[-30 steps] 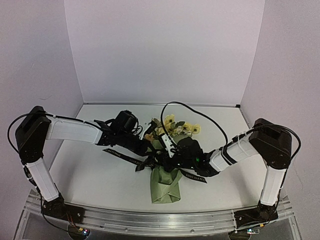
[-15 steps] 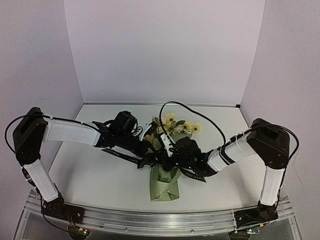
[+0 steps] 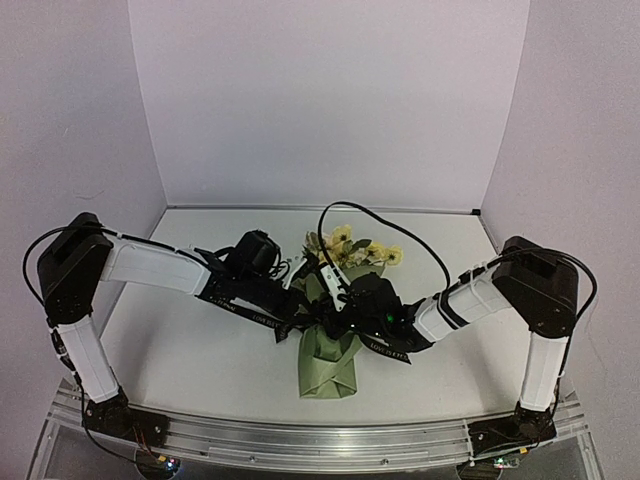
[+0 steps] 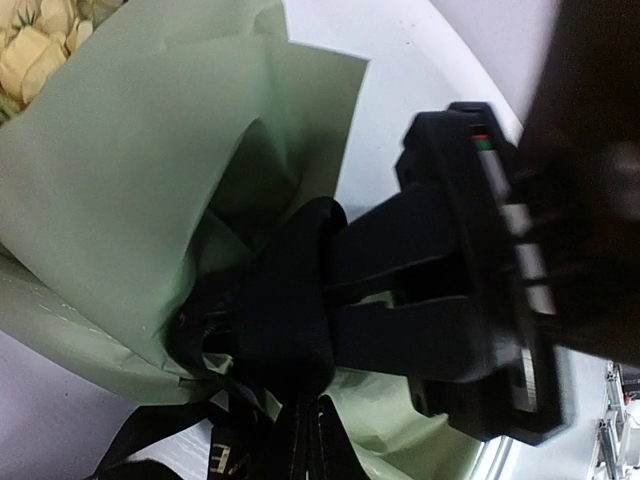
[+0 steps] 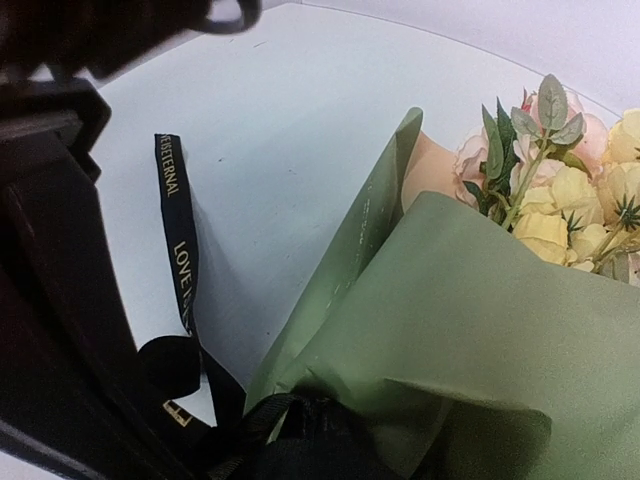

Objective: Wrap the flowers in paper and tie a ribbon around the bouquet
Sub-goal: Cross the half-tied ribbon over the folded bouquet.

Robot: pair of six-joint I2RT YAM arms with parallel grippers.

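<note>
Paper [image 3: 328, 372] cone holds flowers [image 3: 350, 250], blooms poking out. Left end effector [image 3: 293, 316] and right end effector [image 3: 336, 320] pressed together at ribbon [image 3: 240, 308] knot; grip unclear.

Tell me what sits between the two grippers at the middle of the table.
The bouquet's narrow waist, olive paper cinched by the black ribbon, lies between them, as the top view shows.
</note>
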